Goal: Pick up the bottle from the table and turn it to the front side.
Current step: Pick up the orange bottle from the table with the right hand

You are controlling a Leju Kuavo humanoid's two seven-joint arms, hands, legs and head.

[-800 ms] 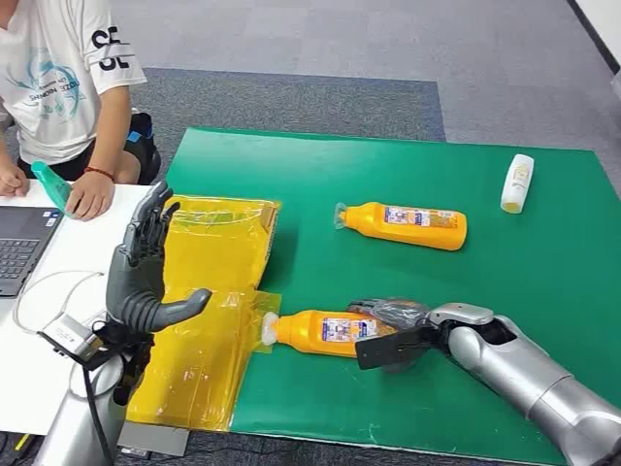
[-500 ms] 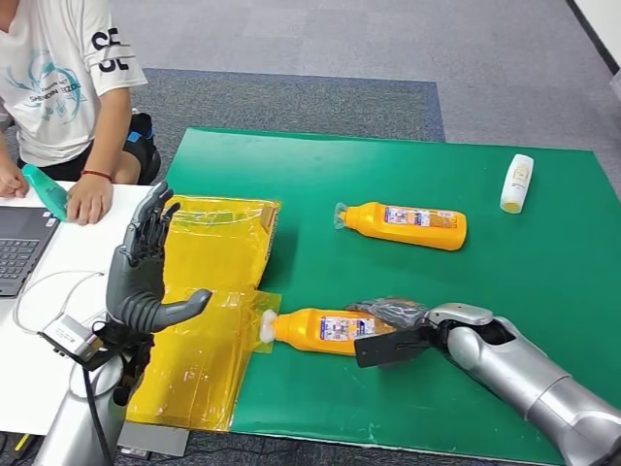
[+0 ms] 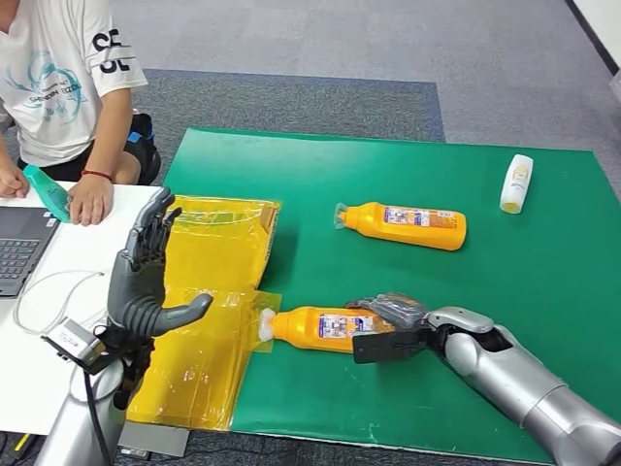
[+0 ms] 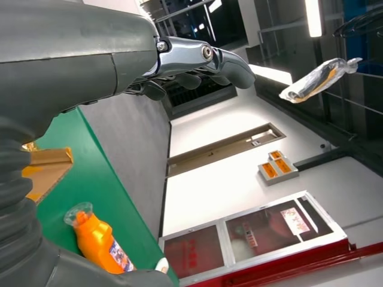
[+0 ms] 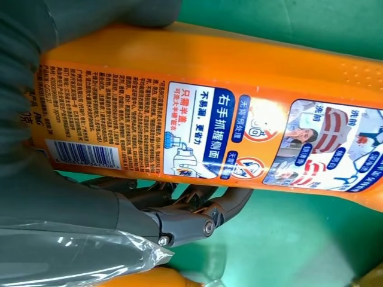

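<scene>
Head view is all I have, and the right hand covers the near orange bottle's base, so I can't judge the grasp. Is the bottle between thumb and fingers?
Observer: Yes. In the right wrist view the bottle lies between the thumb on one side and the fingers on the other.
Operator: Which label faces that camera?
Observer: The one with the barcode and fine print.
Operator: And the left hand?
Observer: The left wrist view shows its fingers spread, holding nothing.
</scene>
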